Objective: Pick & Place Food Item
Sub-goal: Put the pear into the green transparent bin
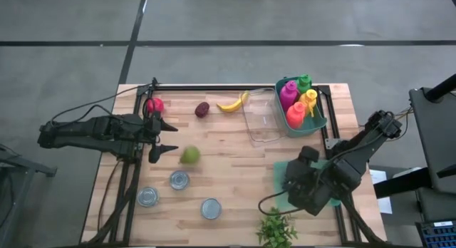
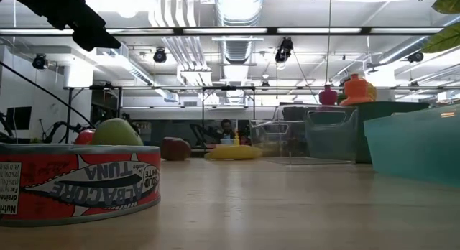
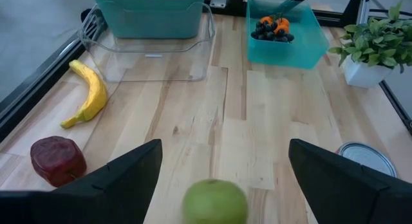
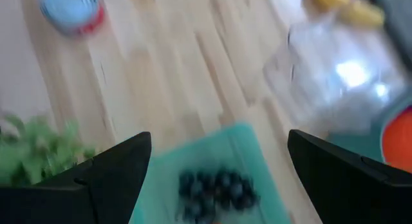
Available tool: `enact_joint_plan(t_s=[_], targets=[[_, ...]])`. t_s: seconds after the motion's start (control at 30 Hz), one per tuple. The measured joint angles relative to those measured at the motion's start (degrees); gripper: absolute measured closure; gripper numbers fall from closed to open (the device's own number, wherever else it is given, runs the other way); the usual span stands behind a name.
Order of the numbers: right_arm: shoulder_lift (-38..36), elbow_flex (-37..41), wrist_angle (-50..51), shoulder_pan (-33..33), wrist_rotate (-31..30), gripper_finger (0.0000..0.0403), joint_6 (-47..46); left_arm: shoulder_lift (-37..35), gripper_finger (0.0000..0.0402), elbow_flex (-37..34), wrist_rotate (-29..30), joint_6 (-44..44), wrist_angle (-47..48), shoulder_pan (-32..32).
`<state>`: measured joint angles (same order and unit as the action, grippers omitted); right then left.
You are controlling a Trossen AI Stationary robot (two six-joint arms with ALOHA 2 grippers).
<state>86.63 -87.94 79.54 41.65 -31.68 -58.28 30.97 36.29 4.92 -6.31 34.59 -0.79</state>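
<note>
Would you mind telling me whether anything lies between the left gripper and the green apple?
Nothing visible does. The left gripper is open, and the green apple sits just ahead on bare wood. The dark red fruit and the banana lie off to one side of that line.

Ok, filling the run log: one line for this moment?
left gripper: open, beside green apple | right gripper: open, over teal tray | nothing held
</note>
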Motion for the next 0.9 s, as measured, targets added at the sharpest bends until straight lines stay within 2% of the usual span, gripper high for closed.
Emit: enact_joint_plan(t_s=[0.27,0.47,0.57,0.73,0.8,0.9], targets=[[0.02,1.12,-15.24,-0.62,-9.17,0.0044,15.55,0.0,0.0058,0.0,0.01,0.0,0.0,-0.01],[0.11,6.01,-29.52,-6.5,-9.91,0.0044,30.41,-0.01,0.0058,0.0,0.01,0.0,0.02,-0.01],[0.09,9.71,-43.26,-10.28,-8.13,0.0044,39.03,-0.01,0.0058,0.0,0.0,0.0,0.01,-0.01],[0.09,18.41,-71.65,-15.42,-6.96,0.0044,50.47,-0.01,0.0058,0.0,-0.01,0.0,0.0,0.01],[0.41,22.02,-81.45,-17.33,-4.48,0.0044,54.84,0.01,0.0058,0.0,0.0,0.0,0.02,0.0],[1.21,26.34,-89.7,-19.96,-0.9,0.0044,59.95,-0.01,0.0058,0.0,0.0,0.0,0.02,0.0]])
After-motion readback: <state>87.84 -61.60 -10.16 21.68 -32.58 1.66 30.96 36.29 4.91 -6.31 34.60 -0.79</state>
